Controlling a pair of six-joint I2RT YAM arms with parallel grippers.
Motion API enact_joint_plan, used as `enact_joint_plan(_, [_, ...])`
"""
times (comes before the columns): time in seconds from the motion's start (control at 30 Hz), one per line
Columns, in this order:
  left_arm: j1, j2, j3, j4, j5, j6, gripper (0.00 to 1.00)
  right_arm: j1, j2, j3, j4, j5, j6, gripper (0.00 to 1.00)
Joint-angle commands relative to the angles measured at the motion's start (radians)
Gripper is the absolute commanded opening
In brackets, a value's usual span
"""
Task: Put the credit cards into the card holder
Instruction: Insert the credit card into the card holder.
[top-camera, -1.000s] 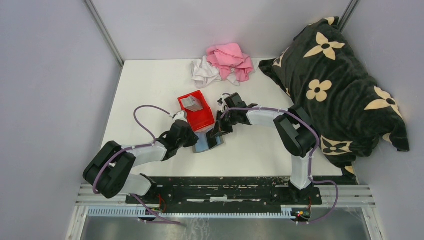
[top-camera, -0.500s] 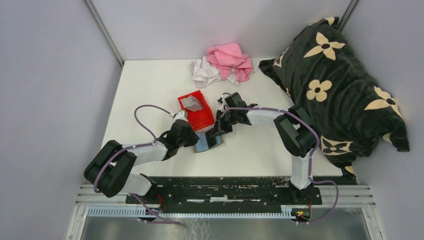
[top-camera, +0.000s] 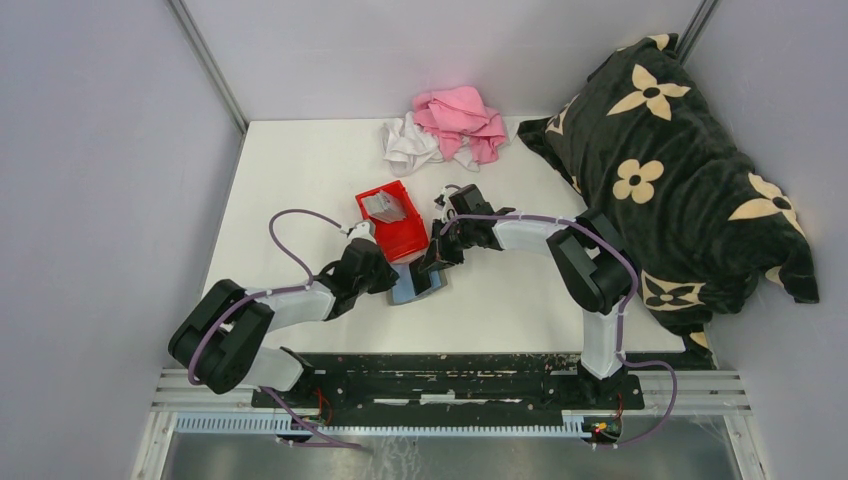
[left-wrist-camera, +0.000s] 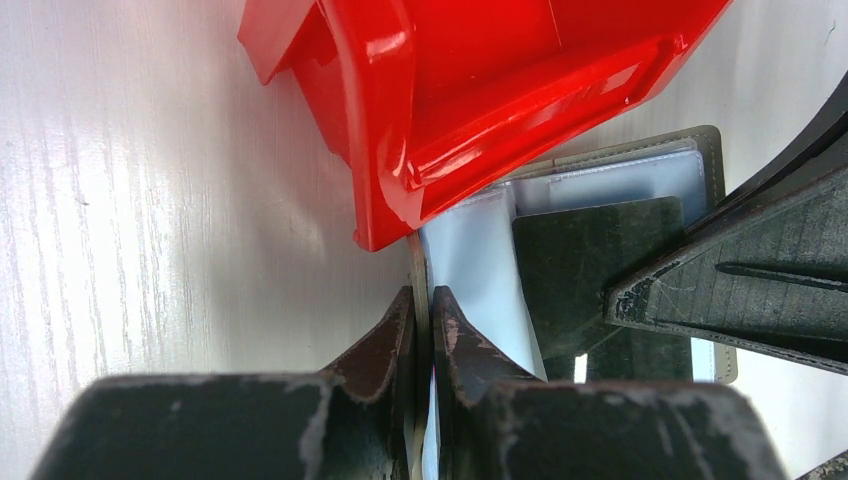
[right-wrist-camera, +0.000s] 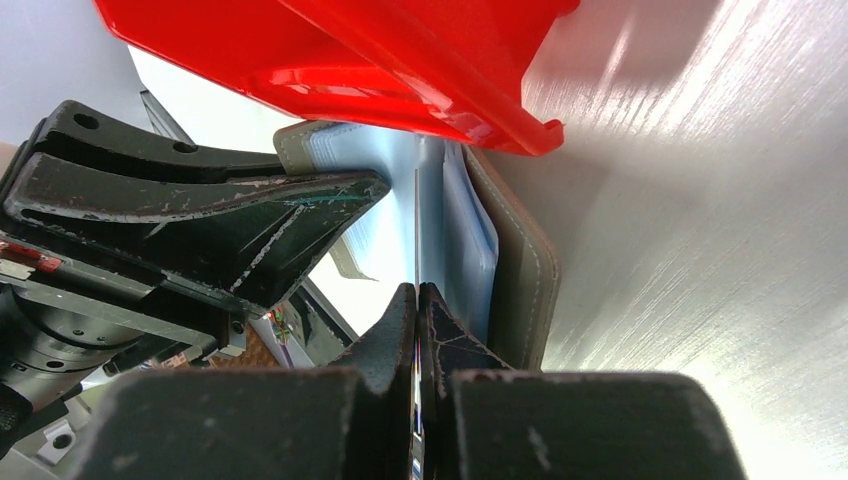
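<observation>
The card holder (left-wrist-camera: 470, 265) lies open on the white table (left-wrist-camera: 150, 200), just near of the red bin (left-wrist-camera: 480, 80), with its pale blue inside facing up. The bin's near corner reaches over the holder's far edge. Whether it rests on the holder cannot be told.

The left gripper (left-wrist-camera: 422, 300) is pinched on the holder's left cover edge. The right gripper (right-wrist-camera: 417, 295) is clamped flat on a thin inner leaf (right-wrist-camera: 418, 240) on the right side. Together they spread the holder between them. The credit cards (top-camera: 383, 207) sit as a grey stack inside the bin, apart from both grippers.

The main risk is that neither gripper is free to fetch a card. Letting go on either side would likely let the holder fold shut or slide. The leaf in the right jaws is thin and slippery, so a stronger outward pull could tear it or draw it out of the grip. If the bin does bear on the far edge, dragging the holder nearer may tug the bin along and tip the stack of cards.
</observation>
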Motion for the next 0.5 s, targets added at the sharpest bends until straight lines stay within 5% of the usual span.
enact_joint_plan(0.0, [0.000, 0.049, -0.017, -0.130, -0.007, 0.044, 0.03, 0.001, 0.006, 0.025, 0.044, -0.023, 0.006, 0.01])
enact_joint_plan(0.47, [-0.001, 0.033, -0.031, -0.131, -0.003, 0.032, 0.03, 0.001, -0.004, -0.018, 0.094, -0.005, 0.060, 0.01])
